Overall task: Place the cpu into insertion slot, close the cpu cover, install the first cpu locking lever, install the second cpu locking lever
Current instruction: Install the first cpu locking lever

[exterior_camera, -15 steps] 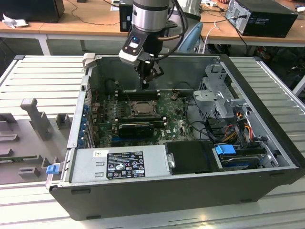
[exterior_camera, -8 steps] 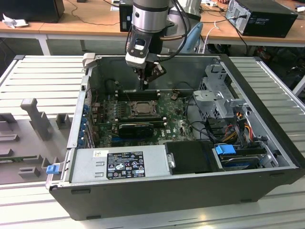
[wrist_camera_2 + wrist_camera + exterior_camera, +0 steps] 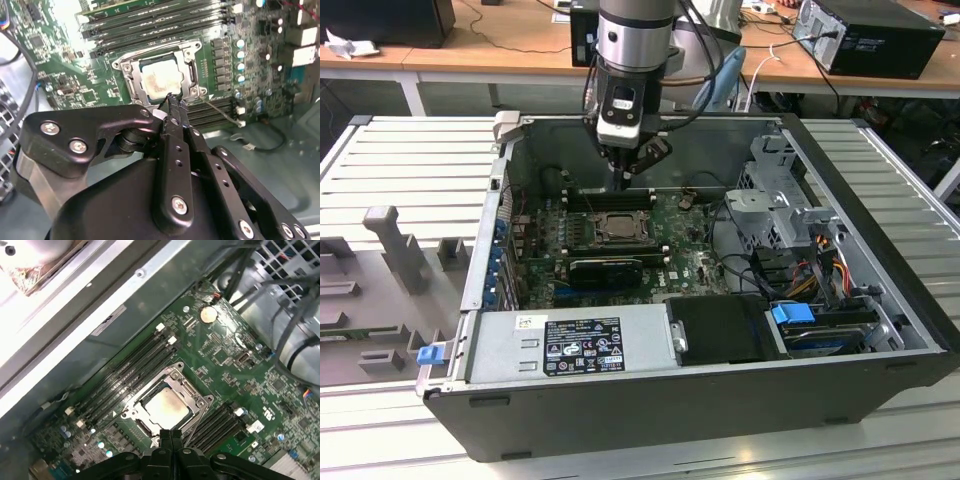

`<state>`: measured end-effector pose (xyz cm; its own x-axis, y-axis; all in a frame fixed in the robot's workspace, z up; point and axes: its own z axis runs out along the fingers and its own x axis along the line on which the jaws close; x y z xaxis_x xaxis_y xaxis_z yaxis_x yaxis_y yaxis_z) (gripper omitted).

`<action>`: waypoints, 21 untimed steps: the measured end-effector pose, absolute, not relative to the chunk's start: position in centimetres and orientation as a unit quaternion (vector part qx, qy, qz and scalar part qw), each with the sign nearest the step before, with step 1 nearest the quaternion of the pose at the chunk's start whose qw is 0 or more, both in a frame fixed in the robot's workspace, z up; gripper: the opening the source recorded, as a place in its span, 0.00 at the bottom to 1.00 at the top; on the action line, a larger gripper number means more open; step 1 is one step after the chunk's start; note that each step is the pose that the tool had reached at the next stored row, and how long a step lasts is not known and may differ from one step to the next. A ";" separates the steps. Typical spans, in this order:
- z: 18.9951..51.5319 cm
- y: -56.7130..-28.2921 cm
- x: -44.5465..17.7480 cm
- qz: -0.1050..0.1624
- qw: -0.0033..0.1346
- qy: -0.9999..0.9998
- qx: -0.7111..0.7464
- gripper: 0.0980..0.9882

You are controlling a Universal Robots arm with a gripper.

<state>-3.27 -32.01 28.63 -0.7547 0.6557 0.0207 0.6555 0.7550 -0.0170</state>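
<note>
cpu seated under cover, gripper tips pinched at socket edge

the gripper (image 3: 173, 100) is matte black metal w/ screw heads along its links. its two slim fingers are pressed together w/ nothing visible between them. the tips sit at the edge of the insertion slot (image 3: 120, 64); can't tell if they touch it. in the exterior view the gripper (image 3: 623, 183) hangs over the far side of the socket, inside the open pc case (image 3: 880, 200).

the cpu (image 3: 161, 80) lies flat in the slot, a pale, dull square w/ a brownish smear, seen in both wrist views (image 3: 167, 407). the cpu cover (image 3: 192, 75), a thin silver-grey stamped frame, lies down around it, chip showing thru its square window.

a thin wire lever (image 3: 220, 110) runs out from one socket corner at a slant, across the neighbouring slots.

long narrow black memory slots (image 3: 130, 365) flank the socket on two sides, close to its rim. the green motherboard (image 3: 225, 360) is dense w/ small parts, plus a round shiny coin cell (image 3: 208, 315). the case sits on a ribbed grey table (image 3: 410, 160).
</note>
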 end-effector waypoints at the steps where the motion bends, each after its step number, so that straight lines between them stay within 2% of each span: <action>1: 28.6 -32.0 -3.3 0.005 0.013 -0.940 -0.342 0.01; 21: 28.6 -32.0 -3.3 0.006 0.012 -0.978 -0.208 0.01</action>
